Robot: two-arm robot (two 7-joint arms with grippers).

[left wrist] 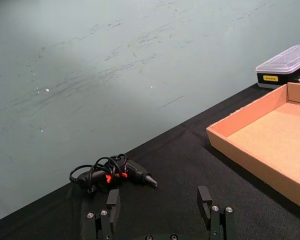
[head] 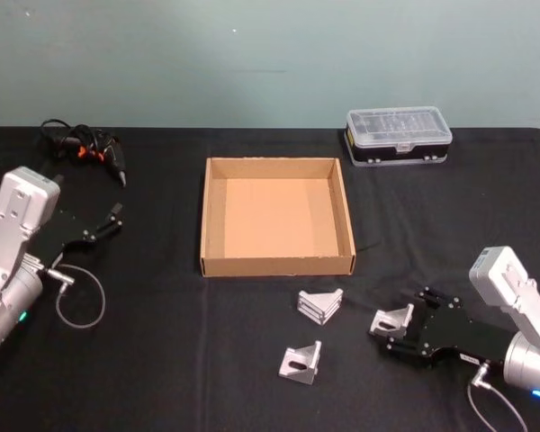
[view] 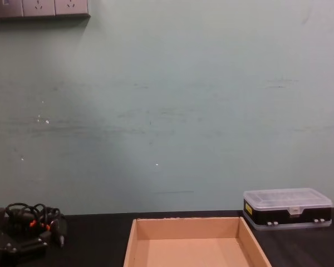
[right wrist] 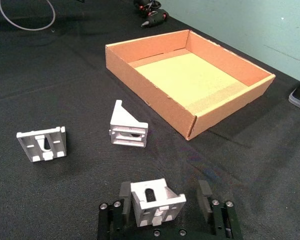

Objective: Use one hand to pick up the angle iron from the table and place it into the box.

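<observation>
**Right arm lined up on a bracket, nothing clamped**

So here's my view from the remote seat. The right gripper [head: 396,326] is down low over the tabletop [head: 162,378], near the front right corner. Its jaws are spread wide with one bracket [right wrist: 157,202] standing between them. In the right wrist view one jaw looks to be about touching the bracket's side, while the other stands off with a clear gap. So it's released, not pinching, and the bracket looks to be sitting on the tabletop.

Two more are loose to the left of that gripper. A second bracket [head: 320,304] is just in front of the box's near wall. A third bracket [head: 301,362] is closer to the front edge. They're apart from each other and from the box.

The box [head: 277,265] sits mid-tabletop, open side up. A clear-lidded plastic case [head: 398,135] is by the far edge, just off the box's far right corner. A black-and-orange tool [head: 88,148] with a tangled cord lies toward the far left corner.

The left gripper [left wrist: 159,201] is parked by the left edge, jaws spread with only bare tabletop between them. A thin cable loop [head: 81,301] lies beside that arm.
</observation>
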